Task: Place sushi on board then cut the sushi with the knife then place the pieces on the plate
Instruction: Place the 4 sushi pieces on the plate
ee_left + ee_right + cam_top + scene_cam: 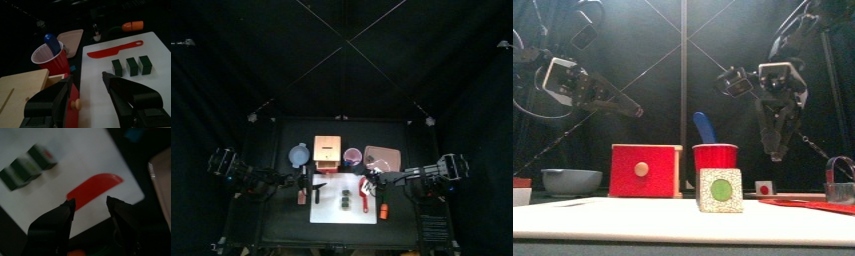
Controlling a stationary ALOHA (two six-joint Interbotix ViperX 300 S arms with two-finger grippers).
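The dark green sushi roll [346,197] lies in three blocks [131,66] on the white cutting board [331,210]. A red toy knife [113,50] lies flat on the board beyond the roll. My right gripper [90,201] hovers open just above the red knife [93,189], holding nothing. My left gripper [87,80] hangs open over the board's left edge, beside the wooden box [23,92]. The pink plate [382,157] sits at the back right. In the front view the roll [719,190] stands on the board, with the right gripper [776,152] well above it.
A red cup [352,155] holding a blue knife [704,126] stands behind the board, between the wooden box [329,153] and the plate. The blue-grey bowl [299,153] sits at the back left. An orange toy [382,210] lies off the board's right edge.
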